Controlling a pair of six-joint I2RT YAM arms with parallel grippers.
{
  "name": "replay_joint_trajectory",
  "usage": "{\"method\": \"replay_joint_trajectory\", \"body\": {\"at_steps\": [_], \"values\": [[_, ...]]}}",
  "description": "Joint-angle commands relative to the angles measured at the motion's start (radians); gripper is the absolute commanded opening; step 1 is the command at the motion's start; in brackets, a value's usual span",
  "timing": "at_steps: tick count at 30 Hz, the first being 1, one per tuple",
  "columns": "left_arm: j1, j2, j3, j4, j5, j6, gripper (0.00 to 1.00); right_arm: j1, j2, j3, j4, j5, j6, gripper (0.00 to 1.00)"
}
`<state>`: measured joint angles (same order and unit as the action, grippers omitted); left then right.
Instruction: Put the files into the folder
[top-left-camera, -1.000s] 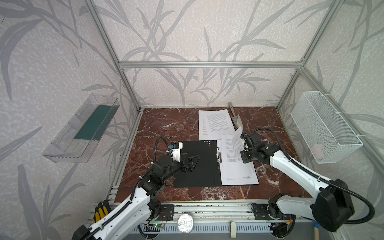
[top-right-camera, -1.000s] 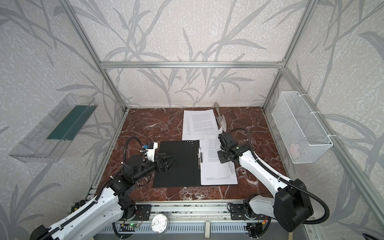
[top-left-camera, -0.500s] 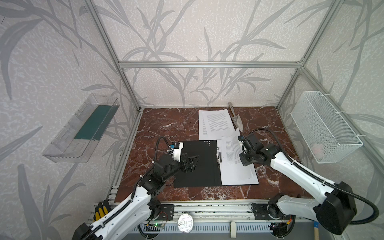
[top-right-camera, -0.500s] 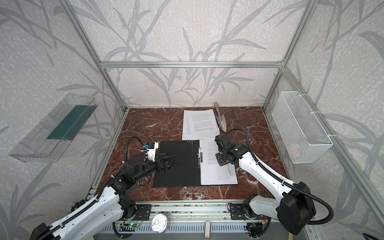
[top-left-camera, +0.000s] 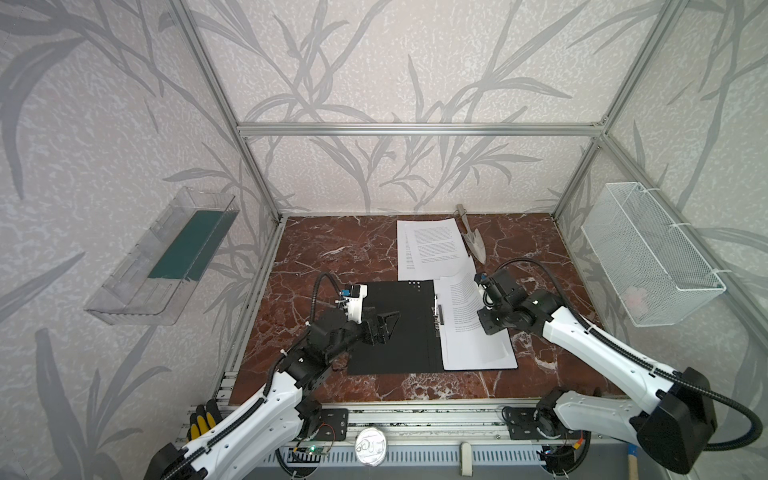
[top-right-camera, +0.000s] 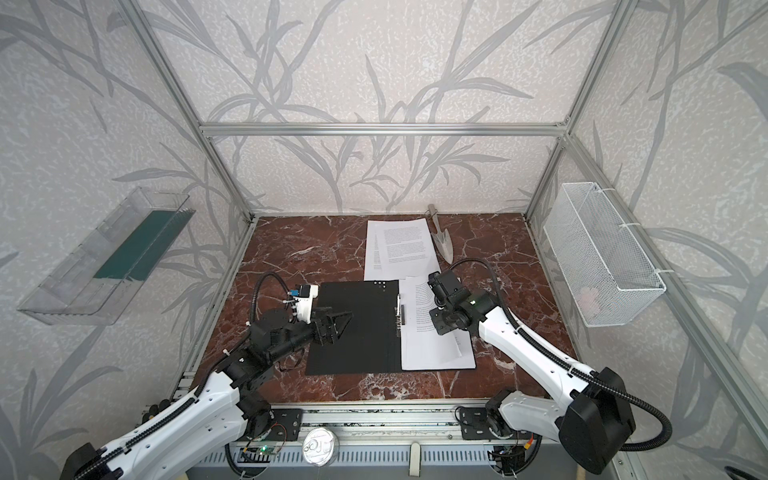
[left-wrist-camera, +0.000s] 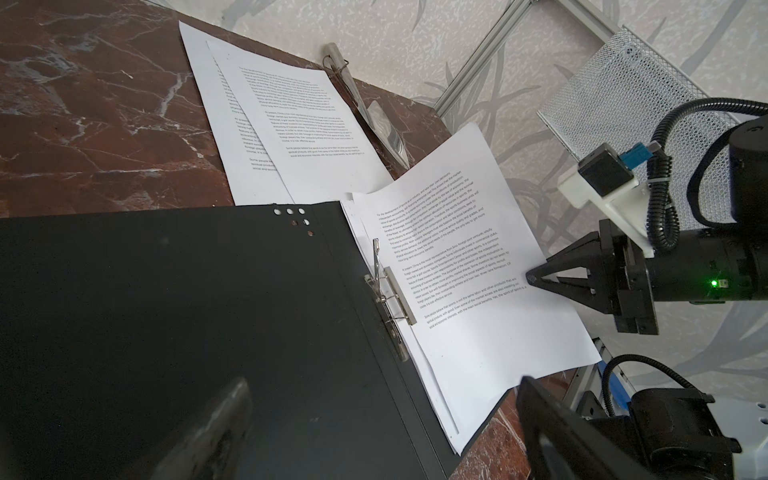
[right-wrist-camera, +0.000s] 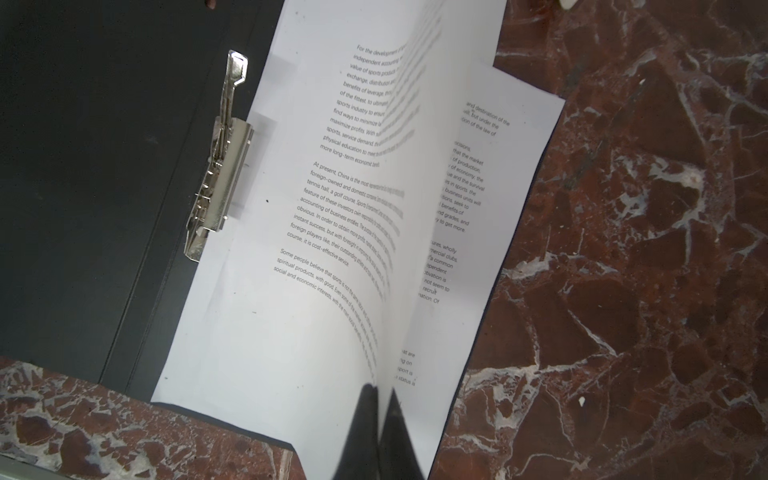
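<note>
The black folder (top-left-camera: 395, 332) (top-right-camera: 353, 328) lies open on the marble table, its metal clip (right-wrist-camera: 220, 178) along the spine. White printed files (top-left-camera: 478, 353) cover its right half. My right gripper (top-left-camera: 481, 322) (right-wrist-camera: 380, 390) is shut on the edge of the top sheet (left-wrist-camera: 449, 249) (right-wrist-camera: 311, 249), which curls up off the stack. My left gripper (top-left-camera: 390, 326) (left-wrist-camera: 380, 395) hovers open over the folder's bare left cover (left-wrist-camera: 166, 311), with nothing between its fingers. More files (top-left-camera: 430, 249) (left-wrist-camera: 291, 137) lie beyond the folder towards the back wall.
A metal trowel (top-left-camera: 473, 241) lies just right of the back files. A white wire basket (top-left-camera: 648, 257) hangs on the right wall. On the left wall is a clear tray (top-left-camera: 137, 291) holding a green pad (top-left-camera: 187, 245). Gloves (top-left-camera: 199, 424) sit at the front left.
My right gripper has moved a little toward the front and left with the sheet, bringing it lower over the stack. The left arm has stayed still.
</note>
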<state>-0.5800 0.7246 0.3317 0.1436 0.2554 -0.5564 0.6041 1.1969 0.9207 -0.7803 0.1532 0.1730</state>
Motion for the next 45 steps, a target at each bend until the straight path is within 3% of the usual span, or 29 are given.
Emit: {"method": "replay_joint_trajectory", "body": {"at_steps": [1,19,45], "values": [[-0.002,0.001,0.018,0.025,-0.003,0.016,0.99,0.006,0.002,0.006,0.019,-0.012,0.018,0.00],[-0.003,0.013,0.021,0.030,0.006,0.015,0.99,0.007,-0.007,-0.011,0.024,-0.088,0.028,0.00],[-0.002,0.015,0.023,0.030,0.012,0.011,0.99,0.007,0.009,-0.028,0.005,-0.061,0.079,0.00]]}}
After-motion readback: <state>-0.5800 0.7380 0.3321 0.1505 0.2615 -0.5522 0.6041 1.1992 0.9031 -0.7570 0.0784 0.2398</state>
